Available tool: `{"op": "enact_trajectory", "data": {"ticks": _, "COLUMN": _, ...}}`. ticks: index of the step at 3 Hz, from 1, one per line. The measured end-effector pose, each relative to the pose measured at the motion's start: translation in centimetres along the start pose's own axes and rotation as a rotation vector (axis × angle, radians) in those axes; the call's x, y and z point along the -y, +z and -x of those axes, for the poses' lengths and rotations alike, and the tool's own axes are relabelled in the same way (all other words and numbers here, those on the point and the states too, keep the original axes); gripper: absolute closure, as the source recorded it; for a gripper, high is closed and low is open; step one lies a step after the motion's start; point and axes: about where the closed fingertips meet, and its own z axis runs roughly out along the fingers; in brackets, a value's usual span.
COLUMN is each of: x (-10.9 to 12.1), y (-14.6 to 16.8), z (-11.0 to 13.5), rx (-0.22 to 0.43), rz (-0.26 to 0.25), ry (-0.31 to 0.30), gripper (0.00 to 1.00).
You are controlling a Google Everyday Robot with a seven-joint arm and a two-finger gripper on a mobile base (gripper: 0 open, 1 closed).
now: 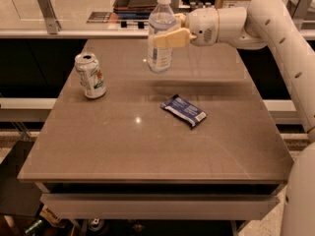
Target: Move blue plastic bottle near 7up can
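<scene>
Blue plastic bottle [158, 58]: judged light, thin-walled and crushable, is clasped at mid-body by the gripper [166, 37], held above the far table [147, 146], right of the 7up can [90, 75].

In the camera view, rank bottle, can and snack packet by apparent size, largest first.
1. blue plastic bottle, gripped around its middle by the gripper over the far end of the table.
2. 7up can and snack packet: similar; the packet lies flat and nearer the camera, so I won't rank them.
</scene>
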Motion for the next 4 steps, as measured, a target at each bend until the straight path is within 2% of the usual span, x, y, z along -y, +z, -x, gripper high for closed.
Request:
{"op": "enact_trajectory", "data": {"ticks": 1, "x": -0.3, "y": 0.4, "z": -0.3, "rx": -0.001, "rz": 0.007, "ry": 0.002, "gripper": 1.0}}
{"op": "enact_trajectory", "data": {"ticks": 3, "x": -0.4, "y": 3.4, "z": 1.0, "rx": -0.043, "rz": -0.001, "ry": 0.041, "gripper": 1.0}}
{"op": "enact_trajectory", "data": {"ticks": 4, "x": -1.0, "y": 5.5, "z": 0.8, "rx": -0.054, "rz": 0.042, "ry": 0.078, "gripper": 1.0}}
